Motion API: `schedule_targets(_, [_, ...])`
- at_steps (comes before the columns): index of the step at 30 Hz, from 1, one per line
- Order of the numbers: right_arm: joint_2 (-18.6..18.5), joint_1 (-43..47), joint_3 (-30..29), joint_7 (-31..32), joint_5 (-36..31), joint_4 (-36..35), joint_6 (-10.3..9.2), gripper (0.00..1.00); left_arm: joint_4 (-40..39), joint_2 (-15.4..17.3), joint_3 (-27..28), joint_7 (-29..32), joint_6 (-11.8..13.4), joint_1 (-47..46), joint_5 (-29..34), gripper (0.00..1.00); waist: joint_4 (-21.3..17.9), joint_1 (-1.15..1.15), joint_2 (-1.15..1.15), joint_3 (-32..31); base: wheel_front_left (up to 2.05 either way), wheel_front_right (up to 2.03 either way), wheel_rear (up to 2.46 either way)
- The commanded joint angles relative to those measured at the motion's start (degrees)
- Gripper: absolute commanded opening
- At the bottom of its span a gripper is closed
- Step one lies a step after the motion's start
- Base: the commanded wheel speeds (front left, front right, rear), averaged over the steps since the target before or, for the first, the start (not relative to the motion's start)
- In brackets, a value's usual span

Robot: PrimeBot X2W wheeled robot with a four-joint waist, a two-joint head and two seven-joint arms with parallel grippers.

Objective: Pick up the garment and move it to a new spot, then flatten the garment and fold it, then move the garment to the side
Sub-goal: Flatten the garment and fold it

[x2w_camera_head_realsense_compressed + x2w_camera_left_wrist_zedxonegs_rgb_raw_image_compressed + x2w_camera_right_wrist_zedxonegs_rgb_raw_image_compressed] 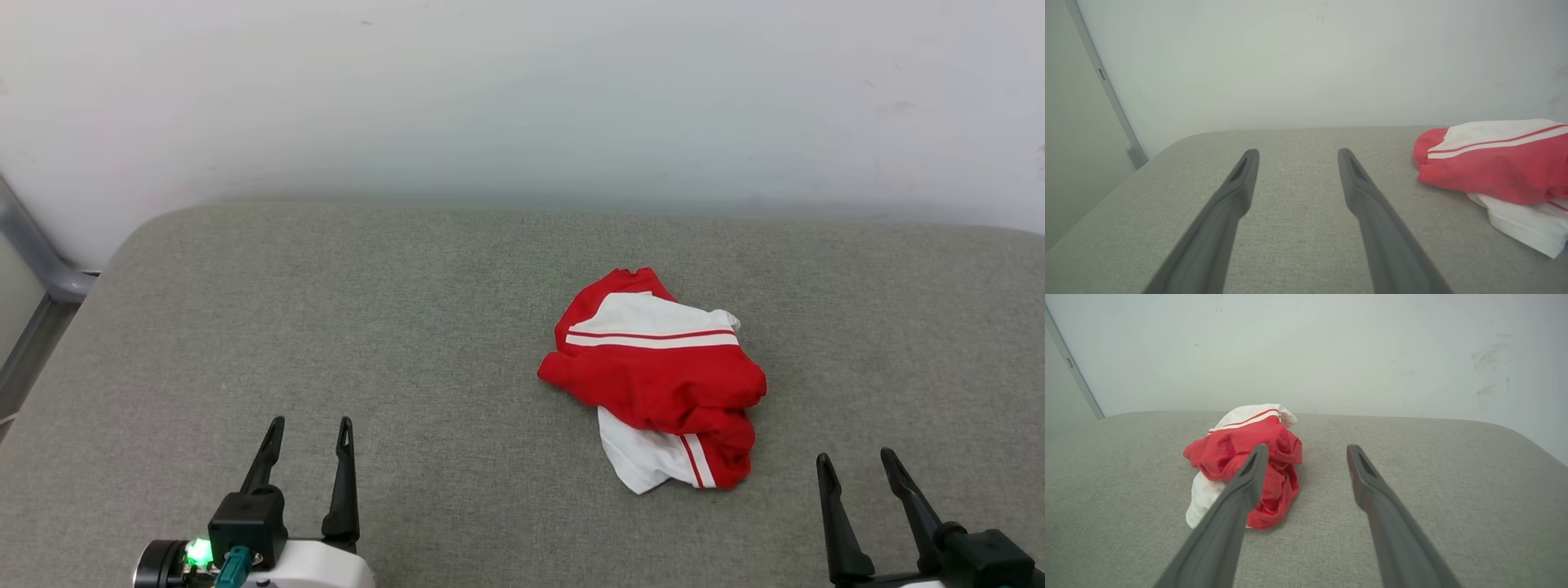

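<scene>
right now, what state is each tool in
left tool: open, holding nothing
right tool: open, holding nothing, not touching the shirt

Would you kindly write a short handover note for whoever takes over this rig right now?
left end effector: open, empty, raised at the near left, well apart from the garment.
right end effector: open, empty, at the near right, not touching the garment.
The garment lies crumpled in a heap on the grey padded surface, right of centre.
Done: nothing yet.
Left: pick it up and move it, flatten it, fold it, then set it aside.
</scene>
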Motion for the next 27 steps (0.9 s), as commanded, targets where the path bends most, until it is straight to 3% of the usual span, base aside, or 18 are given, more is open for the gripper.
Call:
schedule_targets(1, [0.01, 0.74, 0.04, -0.14, 0.20, 0.36, -0.04, 1.00, 0.21, -0.79, 0.81, -0.15, -0.78, 0.61, 0.89, 1.00, 0.09, 0.00, 0.00, -0.03, 0.00, 0.00, 0.00])
schedule_targets(13, [0.01, 0.66, 0.29, -0.14, 0.35, 0.80, -0.04, 1.00, 0.61, -3.12, 3.82, -0.15, -4.01, 1.56, 4.47, 1.00, 0.21, 0.00, 0.00, -0.25, 0.00, 0.00, 0.00])
schedule_targets(27, [0.01, -0.49, 0.39, -0.14, -0.33, 0.17, -0.04, 1.00, 1.35, -4.38, 5.34, -0.15, -5.38, 1.36, 6.27, 1.00, 0.25, 0.00, 0.00, -0.35, 0.00, 0.00, 0.00])
